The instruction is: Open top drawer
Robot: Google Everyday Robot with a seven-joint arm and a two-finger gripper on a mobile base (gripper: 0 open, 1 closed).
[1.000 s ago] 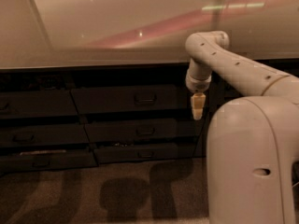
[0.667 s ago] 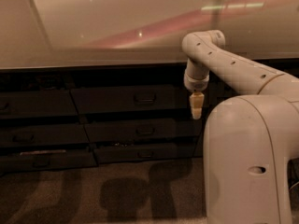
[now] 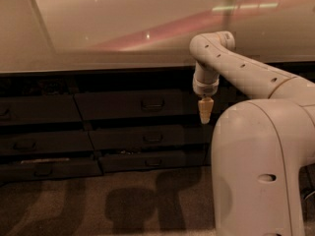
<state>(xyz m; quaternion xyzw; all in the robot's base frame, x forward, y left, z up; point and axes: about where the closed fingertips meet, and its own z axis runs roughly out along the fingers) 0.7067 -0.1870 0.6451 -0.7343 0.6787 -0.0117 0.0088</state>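
Camera view puts the claw [image 3: 204, 117] right of centre, hanging tip-down from the arm, still mostly open and starting to close, with nothing in it. The top drawer [image 3: 110, 105] sits shut at mid-frame, its loop pull [image 3: 152, 103] left of the claw at about the same height. This looks like the approach; next the claw must finish closing where it is.

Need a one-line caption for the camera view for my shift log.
Gripper hangs pointing down in front of the closed top drawer, right of its handle, under the countertop.
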